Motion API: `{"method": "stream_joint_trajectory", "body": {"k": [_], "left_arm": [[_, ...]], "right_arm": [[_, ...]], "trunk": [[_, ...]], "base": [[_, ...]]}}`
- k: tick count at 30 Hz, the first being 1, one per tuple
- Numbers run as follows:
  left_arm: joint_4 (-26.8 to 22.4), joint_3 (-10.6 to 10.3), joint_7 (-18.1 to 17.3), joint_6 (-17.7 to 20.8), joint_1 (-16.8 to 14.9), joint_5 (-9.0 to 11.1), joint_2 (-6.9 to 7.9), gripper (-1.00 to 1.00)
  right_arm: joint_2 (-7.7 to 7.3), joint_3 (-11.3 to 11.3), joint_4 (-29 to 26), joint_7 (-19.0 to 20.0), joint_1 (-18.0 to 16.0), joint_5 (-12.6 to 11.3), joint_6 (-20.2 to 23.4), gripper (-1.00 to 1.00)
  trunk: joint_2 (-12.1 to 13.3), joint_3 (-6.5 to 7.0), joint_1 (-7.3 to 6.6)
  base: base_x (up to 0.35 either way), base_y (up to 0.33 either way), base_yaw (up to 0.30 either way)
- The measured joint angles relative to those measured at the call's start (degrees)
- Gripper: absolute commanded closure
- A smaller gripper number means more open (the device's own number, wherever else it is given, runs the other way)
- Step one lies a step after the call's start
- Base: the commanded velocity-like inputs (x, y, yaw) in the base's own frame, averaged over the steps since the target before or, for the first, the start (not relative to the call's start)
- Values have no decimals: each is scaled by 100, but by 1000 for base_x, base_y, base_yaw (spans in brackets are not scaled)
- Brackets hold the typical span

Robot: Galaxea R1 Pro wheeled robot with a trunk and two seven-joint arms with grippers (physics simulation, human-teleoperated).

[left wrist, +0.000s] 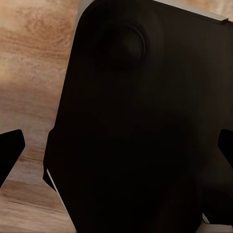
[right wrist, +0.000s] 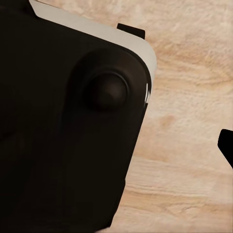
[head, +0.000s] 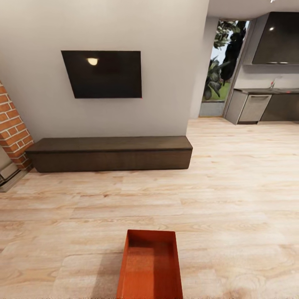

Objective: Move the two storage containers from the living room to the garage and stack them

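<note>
One storage container (head: pixel 150 265), an orange-red open bin with nothing inside, stands on the light wood-plank floor (head: pixel 232 199) of the living room, at the bottom centre of the head view. In the left wrist view my left gripper (left wrist: pixel 116 155) is open: its dark fingertips (left wrist: pixel 10 150) sit at both side edges, in front of a black part of my own body (left wrist: pixel 136 121). In the right wrist view my right gripper (right wrist: pixel 116 150) shows one fingertip (right wrist: pixel 227 148) at the frame's edge, spread wide over wood floor. Neither gripper holds anything.
A long dark low bench (head: pixel 110 153) runs along the off-white wall under a black wall TV (head: pixel 103 74). A brick column (head: pixel 12 124) stands at the left. To the right, open plank floor leads to a kitchen counter (head: pixel 265 104) and a glass door (head: pixel 222 62).
</note>
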Motion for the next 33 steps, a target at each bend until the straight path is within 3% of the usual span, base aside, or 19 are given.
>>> {"method": "stream_joint_trajectory", "body": {"k": [33], "left_arm": [[0, 0, 0, 0, 0, 0, 0, -100]], "right_arm": [[-3, -8, 0, 5, 0, -8, 9, -100]], "trunk": [[0, -306, 0]], "base": [[0, 0, 0]]}}
